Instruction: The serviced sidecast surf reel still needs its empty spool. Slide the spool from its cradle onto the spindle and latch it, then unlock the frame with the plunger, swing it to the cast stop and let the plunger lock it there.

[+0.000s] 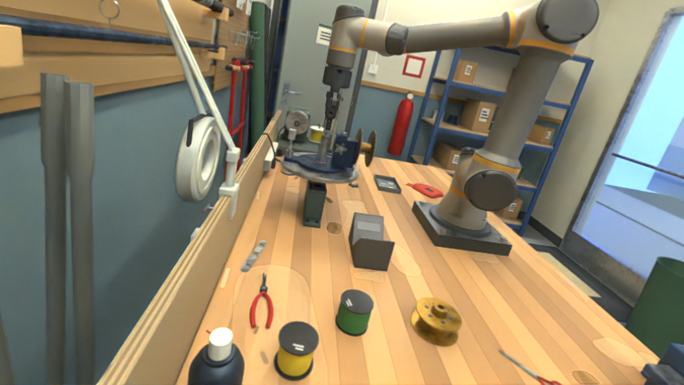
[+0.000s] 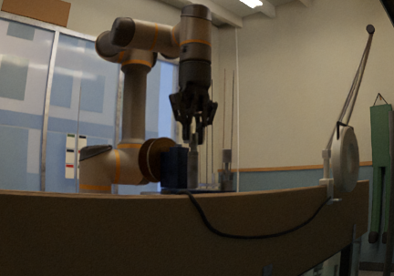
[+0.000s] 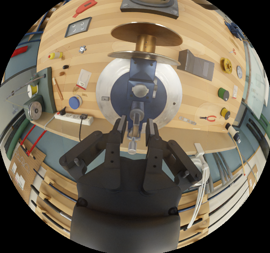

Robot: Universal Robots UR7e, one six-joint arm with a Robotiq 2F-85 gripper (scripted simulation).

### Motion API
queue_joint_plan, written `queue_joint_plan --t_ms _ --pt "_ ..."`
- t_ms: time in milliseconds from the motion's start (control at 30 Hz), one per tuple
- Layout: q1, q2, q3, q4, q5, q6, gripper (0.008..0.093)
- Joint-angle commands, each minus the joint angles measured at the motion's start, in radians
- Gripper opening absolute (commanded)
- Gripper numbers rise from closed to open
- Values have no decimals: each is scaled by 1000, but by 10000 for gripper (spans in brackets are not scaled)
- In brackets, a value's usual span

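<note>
My gripper (image 3: 136, 127) points straight down over the reel and is open, holding nothing. Its fingers (image 1: 330, 126) stand to either side of the upright grey plunger (image 3: 134, 120), near its top (image 2: 194, 140). The plunger rises from the blue reel frame (image 3: 140, 83) on the round silver base plate (image 1: 319, 169). The brass spool (image 3: 146, 42) sits on the spindle at the frame's far end, toward the arm's base (image 1: 368, 146). The dark empty cradle (image 1: 371, 242) stands apart on the bench.
The bench's raised back board (image 1: 222, 214) runs close beside the reel stand, with a magnifier lamp (image 1: 198, 156) clamped to it. A second brass spool (image 1: 436, 320), green (image 1: 354, 312) and yellow (image 1: 296, 343) line spools and red pliers (image 1: 261, 305) lie at the near end.
</note>
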Motion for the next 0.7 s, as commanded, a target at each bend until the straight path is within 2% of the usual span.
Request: queue_joint_plan --t_ms 0,233,667 --pt "0 0 0 0 0 0 380" --pt "0 0 0 -1 0 0 370" --pt "0 0 0 -1 0 0 110"
